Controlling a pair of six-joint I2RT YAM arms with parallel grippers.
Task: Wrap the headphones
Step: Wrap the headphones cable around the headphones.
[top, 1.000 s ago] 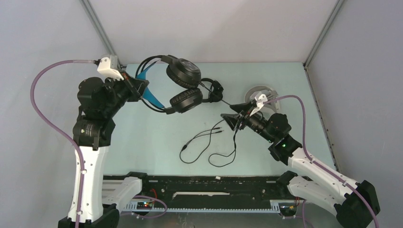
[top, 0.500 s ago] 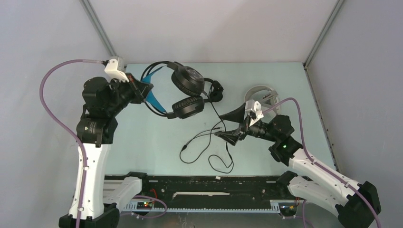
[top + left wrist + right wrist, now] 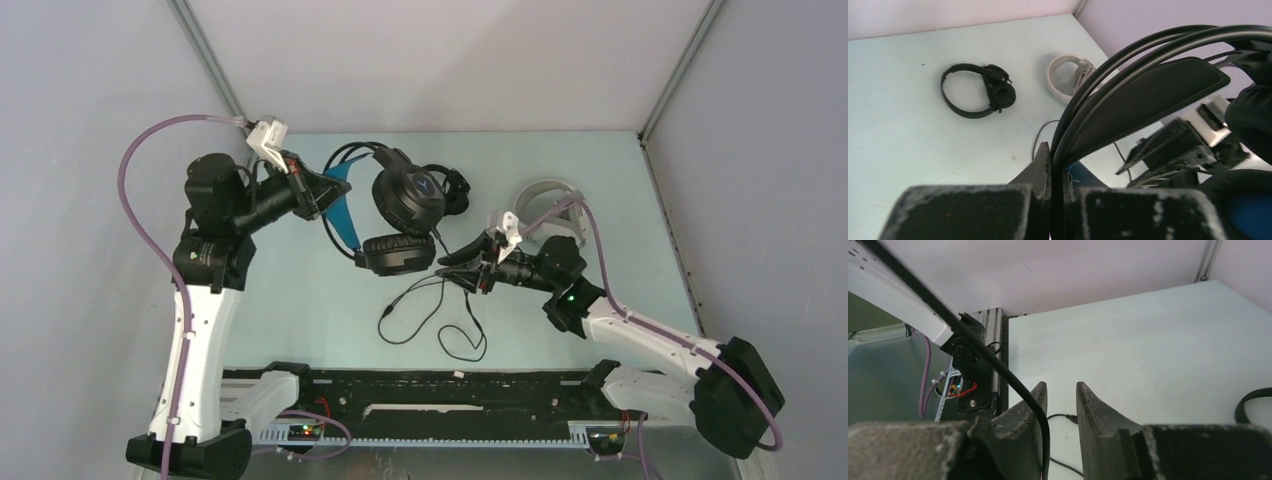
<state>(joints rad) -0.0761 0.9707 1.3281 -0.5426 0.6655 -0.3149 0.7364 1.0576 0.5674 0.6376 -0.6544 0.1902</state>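
Observation:
My left gripper (image 3: 325,190) is shut on the headband of the bulky black headphones (image 3: 408,198) and holds them above the table; the blue lining (image 3: 345,215) shows. In the left wrist view the gripper (image 3: 1055,161) pinches the black headband (image 3: 1148,90). The headset's cable (image 3: 430,318) hangs down and lies looped on the table. My right gripper (image 3: 452,270) is just right of the lower ear cup (image 3: 395,255). Its jaws (image 3: 1061,386) stand a little apart, and the cable (image 3: 998,367) runs over the left finger into the gap, unpinched.
A small slim black headset (image 3: 455,190) lies behind the held ear cups, also seen flat on the table (image 3: 979,90). A white headset (image 3: 545,205) rests at the back right. The black rail (image 3: 450,390) lines the near edge.
The left arm has carried the bulky headphones to the right and turned them. The right gripper has moved left to the hanging cable, narrowing its jaws.

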